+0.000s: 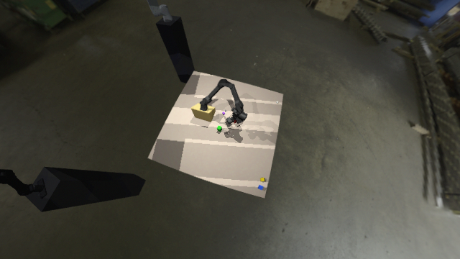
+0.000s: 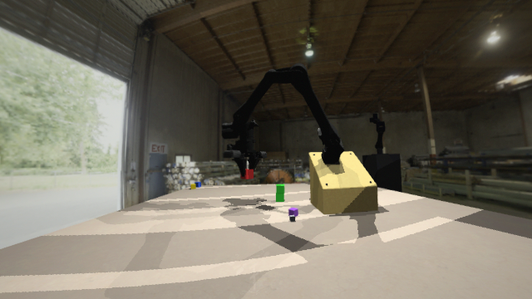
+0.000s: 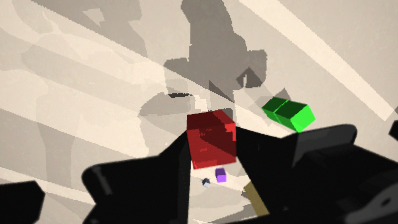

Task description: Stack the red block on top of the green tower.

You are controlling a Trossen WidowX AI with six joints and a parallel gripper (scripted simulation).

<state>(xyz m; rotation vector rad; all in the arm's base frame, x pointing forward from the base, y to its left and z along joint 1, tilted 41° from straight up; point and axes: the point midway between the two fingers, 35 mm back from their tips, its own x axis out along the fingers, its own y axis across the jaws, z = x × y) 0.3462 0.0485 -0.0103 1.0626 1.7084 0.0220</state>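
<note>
One red block (image 2: 248,174) is held off the desk (image 2: 258,253), clamped between the two dark fingers of the pincer (image 2: 248,169), which is closed on its sides about halfway; in the wrist view the red block (image 3: 211,139) is seen wedged between the fingers with the pale striped surface well below it. To the right of the block in the exterior view, and lower, the green tower (image 2: 280,193) stands upright on the desk, apart from the block and the pincer; in the wrist view it appears as two green cubes set together (image 3: 289,113), and from the top as a small green spot (image 1: 219,128) just beside the pincer (image 1: 234,120). A small purple block (image 2: 293,212) is seen nearer the camera, beside a smaller dark piece. The black arm (image 2: 291,89) arches up from a tan base (image 2: 342,183) to the right of the tower. A yellow block (image 1: 262,179) and a blue block (image 1: 260,187) lie near a far corner of the desk, well apart from the rest.
</note>
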